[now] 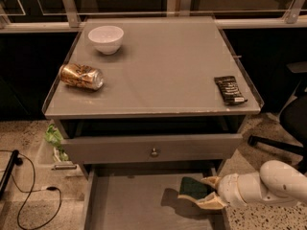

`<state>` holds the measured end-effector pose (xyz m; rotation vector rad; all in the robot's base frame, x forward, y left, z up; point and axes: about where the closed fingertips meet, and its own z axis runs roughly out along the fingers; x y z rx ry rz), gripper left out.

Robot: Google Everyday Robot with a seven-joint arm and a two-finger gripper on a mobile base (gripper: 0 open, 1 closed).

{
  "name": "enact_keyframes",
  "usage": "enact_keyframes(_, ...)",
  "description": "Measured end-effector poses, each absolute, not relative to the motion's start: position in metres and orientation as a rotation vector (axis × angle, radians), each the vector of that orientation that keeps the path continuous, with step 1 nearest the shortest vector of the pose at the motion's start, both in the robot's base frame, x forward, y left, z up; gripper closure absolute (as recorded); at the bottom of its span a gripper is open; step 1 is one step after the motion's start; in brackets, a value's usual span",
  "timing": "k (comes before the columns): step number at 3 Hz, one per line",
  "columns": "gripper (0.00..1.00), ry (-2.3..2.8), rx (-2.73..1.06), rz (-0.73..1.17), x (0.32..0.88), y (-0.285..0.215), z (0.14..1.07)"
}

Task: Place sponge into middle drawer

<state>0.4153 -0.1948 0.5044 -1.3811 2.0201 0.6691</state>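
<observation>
The middle drawer (129, 200) is pulled out at the bottom of the camera view, a wide shallow grey box with a bare floor. My gripper (204, 191) reaches in from the right, low over the drawer's right side. It is shut on the sponge (193, 188), whose dark green face shows between the pale fingers (209, 202). The sponge casts a shadow on the drawer floor just to its left.
Above is a drawer with a grey front panel and round knob (154, 152). The cabinet top (163, 66) holds a white bowl (105, 38), a lying gold can (81, 76) and a black wrapped bar (230, 90). Cables (29, 195) lie on the floor left; a chair base (276, 143) is right.
</observation>
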Motion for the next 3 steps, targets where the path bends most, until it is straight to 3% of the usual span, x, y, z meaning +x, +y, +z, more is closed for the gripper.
enact_keyframes(3,1.00,1.874,-1.359,0.695,0.459,-0.141,0.410)
